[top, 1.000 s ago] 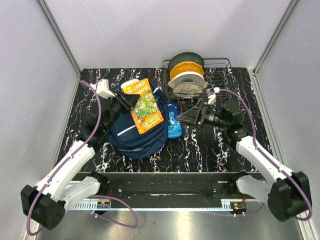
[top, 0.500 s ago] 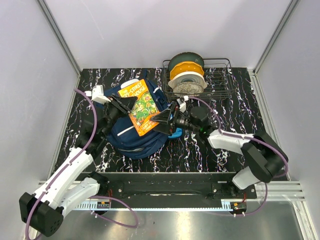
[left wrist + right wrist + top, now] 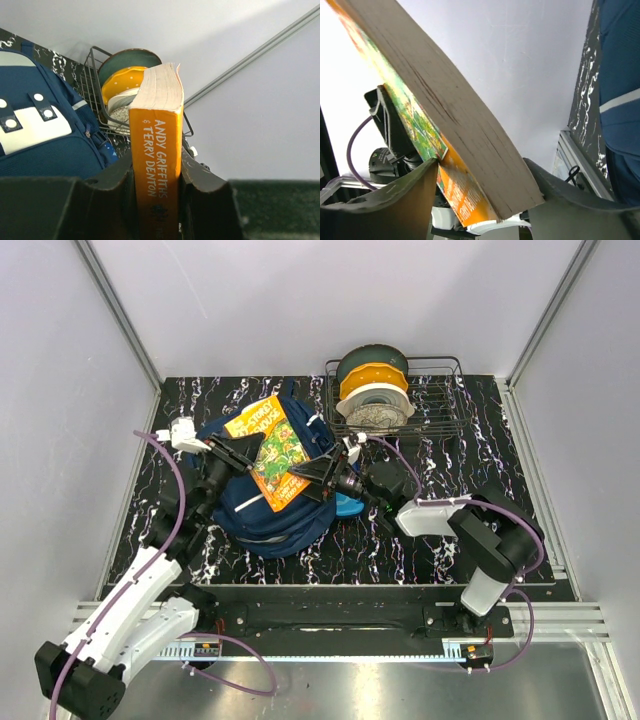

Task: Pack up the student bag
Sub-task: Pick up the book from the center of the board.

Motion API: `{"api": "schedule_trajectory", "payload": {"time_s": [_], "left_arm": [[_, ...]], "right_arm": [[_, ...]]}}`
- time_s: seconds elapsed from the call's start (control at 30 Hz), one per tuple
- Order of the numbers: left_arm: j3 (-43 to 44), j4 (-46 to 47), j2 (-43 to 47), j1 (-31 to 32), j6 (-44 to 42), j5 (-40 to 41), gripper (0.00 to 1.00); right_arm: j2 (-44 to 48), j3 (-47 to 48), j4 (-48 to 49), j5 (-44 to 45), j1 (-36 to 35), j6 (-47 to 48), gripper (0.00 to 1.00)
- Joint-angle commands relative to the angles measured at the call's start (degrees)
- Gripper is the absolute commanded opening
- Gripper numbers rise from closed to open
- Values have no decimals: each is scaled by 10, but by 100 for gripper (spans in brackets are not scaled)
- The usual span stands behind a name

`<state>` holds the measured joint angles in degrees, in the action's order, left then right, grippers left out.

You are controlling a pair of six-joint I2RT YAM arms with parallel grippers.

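Observation:
The student bag (image 3: 268, 512), navy with white patches, lies left of centre; its front shows in the left wrist view (image 3: 45, 145). An orange paperback book (image 3: 277, 448) hangs tilted above it. My left gripper (image 3: 236, 452) is shut on the book's spine end (image 3: 156, 145), one finger pressing each cover (image 3: 156, 200). My right gripper (image 3: 318, 477) has closed on the book's opposite corner (image 3: 470, 125): one finger touches each cover. The bag's opening is hidden under the book.
A small bright-blue pencil case (image 3: 346, 503) lies against the bag's right side, under my right gripper. A black wire rack (image 3: 440, 405) at the back holds green, yellow and white dishes (image 3: 375, 400). Grey walls close in the black marbled table (image 3: 470, 455).
My right arm swung left from the table's right half to the book, and its jaws came onto the book's corner. My left gripper carried the book slightly left and toward the front.

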<state>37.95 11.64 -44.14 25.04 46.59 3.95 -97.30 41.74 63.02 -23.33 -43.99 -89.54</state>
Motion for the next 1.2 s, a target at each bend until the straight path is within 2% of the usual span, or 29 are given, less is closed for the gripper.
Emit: {"api": "schedule_trajectory", "payload": {"time_s": [0.0,0.2,0.23,0.27,0.3,0.37,0.4,0.47,0.5,0.53,0.67,0.87,0.9,0.93,1.03,1.07,1.1,1.17], "left_arm": [[16,49,20,-3,-5,12,0],[4,45,18,-3,2,11,0],[4,42,18,-3,0,11,0],[5,40,19,-3,-2,11,5],[7,37,19,-4,-4,12,37],[14,22,22,-4,-18,13,53],[20,16,24,-3,-24,17,77],[26,-3,26,-4,-43,20,86],[33,-8,26,-4,-53,13,96],[38,-12,26,-4,-77,6,99],[69,-50,15,-6,-116,-10,99],[77,-69,13,-12,-132,-24,99],[77,-62,11,-13,-133,-29,95],[77,-62,9,-14,-132,-34,90],[83,-58,-4,-15,-135,-62,58],[87,-59,-7,-15,-135,-68,38],[89,-63,-9,-15,-133,-68,26],[93,-69,-14,-17,-131,-64,8]], "right_arm": [[-12,26,98,20,-4,-20,60],[-30,46,147,-9,-4,-37,28],[-27,46,146,-11,-5,-36,12],[-26,45,145,-12,-5,-35,3],[-22,37,139,-11,-5,-26,0],[-3,29,119,-9,-5,-10,0],[6,24,86,-14,-4,12,0],[34,27,48,-27,-4,41,0],[41,35,10,-42,-4,69,0],[54,40,-9,-52,-4,82,0],[63,57,-36,-91,-4,122,0],[37,60,18,-131,-4,94,0],[33,60,28,-137,-4,91,0],[32,62,28,-138,-4,89,0],[42,65,8,-132,-4,102,0],[47,68,-6,-129,-4,119,0],[58,67,-33,-121,-4,127,0],[69,62,-54,-112,-3,147,9]]}}
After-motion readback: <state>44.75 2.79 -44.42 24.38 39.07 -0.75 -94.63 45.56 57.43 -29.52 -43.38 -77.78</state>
